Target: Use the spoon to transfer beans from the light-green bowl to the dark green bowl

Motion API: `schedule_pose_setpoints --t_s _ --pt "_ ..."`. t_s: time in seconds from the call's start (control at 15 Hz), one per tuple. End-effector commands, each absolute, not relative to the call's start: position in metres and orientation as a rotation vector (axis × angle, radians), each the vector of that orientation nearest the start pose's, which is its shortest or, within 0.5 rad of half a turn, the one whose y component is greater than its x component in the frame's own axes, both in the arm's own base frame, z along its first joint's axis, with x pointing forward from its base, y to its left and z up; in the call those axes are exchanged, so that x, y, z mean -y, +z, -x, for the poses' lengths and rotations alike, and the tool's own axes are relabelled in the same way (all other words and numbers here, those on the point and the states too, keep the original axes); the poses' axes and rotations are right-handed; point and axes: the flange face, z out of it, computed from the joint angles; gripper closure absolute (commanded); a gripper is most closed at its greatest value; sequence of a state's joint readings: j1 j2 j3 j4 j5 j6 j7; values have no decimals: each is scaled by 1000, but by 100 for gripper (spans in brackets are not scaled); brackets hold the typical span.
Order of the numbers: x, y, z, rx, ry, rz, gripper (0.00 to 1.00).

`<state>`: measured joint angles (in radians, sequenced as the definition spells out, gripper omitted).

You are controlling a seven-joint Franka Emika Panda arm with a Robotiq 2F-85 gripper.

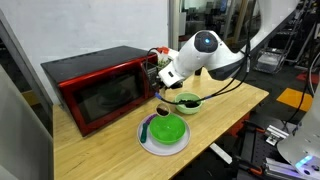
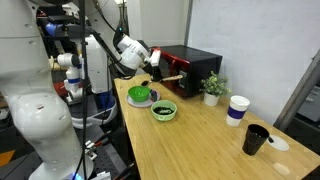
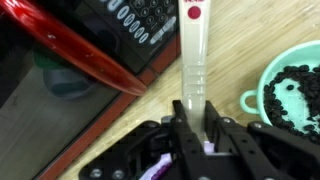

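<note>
Red casing marks the microwave [image 1: 98, 92], which fills the left of the wooden table [image 1: 95, 152] in an exterior view. To its right, just off the oven's front corner, the gripper [image 1: 162, 80] hangs above the tabletop. Below and right of it lies the white plate [image 1: 147, 143], bearing the dark green bowl [image 1: 166, 130]. Farther right, near the plate, stands the light-green bowl [image 1: 188, 108], which holds the beans [image 1: 187, 100]. The wrist view, read left to right, shows first the microwave's red door edge and keypad. At centre is the spoon [image 3: 191, 50], a white handle with a red mark near its far end. The handle is clamped between the two fingers [image 3: 181, 124] and runs away from the gripper over bare wood. At the right edge are the pale rim and dark beans of the light-green bowl. The dark green bowl appears empty.
</note>
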<state>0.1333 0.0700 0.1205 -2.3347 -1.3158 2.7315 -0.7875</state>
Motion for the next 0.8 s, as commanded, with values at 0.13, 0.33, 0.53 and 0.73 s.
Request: schedule_pose_setpoints --t_s 0.13,0.33,0.53,0.73 --pt "-170 317 -501 -2117 61 -1101 94" --pt "-170 314 -501 -2130 54 -1090 94" --pt "-167 315 -496 -2143 67 -1109 78" --pt "-168 315 -497 -2143 68 -1109 78"
